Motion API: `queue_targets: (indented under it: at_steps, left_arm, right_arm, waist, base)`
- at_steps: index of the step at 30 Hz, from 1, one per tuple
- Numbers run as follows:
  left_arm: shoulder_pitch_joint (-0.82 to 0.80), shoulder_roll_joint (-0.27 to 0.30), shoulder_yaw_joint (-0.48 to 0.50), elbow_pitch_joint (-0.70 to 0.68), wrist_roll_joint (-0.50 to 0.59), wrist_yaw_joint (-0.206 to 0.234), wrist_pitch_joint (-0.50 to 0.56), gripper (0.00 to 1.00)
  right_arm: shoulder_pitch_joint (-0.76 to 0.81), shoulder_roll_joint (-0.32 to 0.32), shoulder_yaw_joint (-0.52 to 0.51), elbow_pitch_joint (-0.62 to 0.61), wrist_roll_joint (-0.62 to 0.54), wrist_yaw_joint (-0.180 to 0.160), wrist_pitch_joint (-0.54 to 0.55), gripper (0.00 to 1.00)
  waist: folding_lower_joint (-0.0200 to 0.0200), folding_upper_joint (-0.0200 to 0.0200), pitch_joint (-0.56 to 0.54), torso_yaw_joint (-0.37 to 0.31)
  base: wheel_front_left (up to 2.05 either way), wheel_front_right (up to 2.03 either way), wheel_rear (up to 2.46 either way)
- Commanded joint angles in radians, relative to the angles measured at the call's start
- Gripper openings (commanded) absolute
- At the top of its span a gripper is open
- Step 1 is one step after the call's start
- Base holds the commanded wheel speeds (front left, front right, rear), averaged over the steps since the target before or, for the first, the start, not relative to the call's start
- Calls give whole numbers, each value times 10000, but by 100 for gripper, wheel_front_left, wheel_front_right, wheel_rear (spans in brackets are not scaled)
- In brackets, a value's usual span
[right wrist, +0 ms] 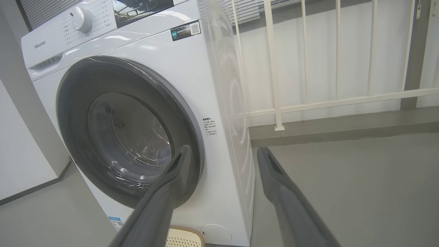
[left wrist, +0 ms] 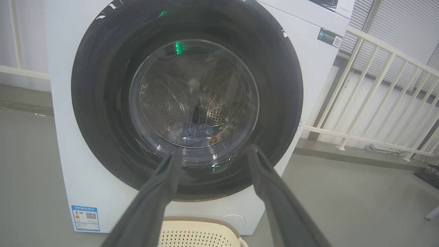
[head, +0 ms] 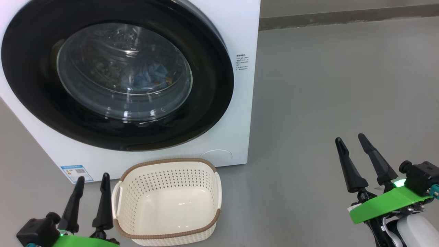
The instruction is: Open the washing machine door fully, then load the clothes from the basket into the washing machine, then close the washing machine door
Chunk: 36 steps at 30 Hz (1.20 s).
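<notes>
In the head view, the left gripper (head: 93, 176) is sitting at the lower left, with its fingers pointing up toward the washing machine (head: 245, 41). Its jaws are standing wide apart and are gripping nothing. Just beyond the fingertips, a blue label sticker (head: 76, 173) is showing on the lower left corner of the white front panel.

Just to the right of that gripper, the basket (head: 168, 161) is standing upright on the floor (head: 325, 85), close to the foot of the machine. Its bare cream bottom is showing.

Above the basket, the washing machine door (head: 118, 73) is sitting shut, flush against the front panel. The clothes (head: 152, 75) are lying inside the drum, low behind the glass. They are showing as a blue bundle with a spot of orange.

At the lower right, the right gripper (head: 350, 138) is hovering over the grey floor, well apart from the machine and the basket. Its jaws are standing wide apart and are holding nothing. In the right wrist view, a white railing (right wrist: 308, 103) is running behind and to the right of the machine.
</notes>
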Motion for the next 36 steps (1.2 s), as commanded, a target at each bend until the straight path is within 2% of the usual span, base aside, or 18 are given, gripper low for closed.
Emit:
queue_targets:
  at_steps: [1,36]
  left_arm:
    - [-180,186,319,-186,-90,-6,-46,100]
    - [-209,505,5,-84,-460,15,48,100]
  right_arm:
    - [-23,-133,76,-198,-222,-25,-80,100]
    - [-63,99,-147,-6,-649,-25,-80,100]
  waist:
    - [0,0,-3,12]
    - [0,0,29,225]
  base:
    - [0,0,0]
    - [0,0,0]
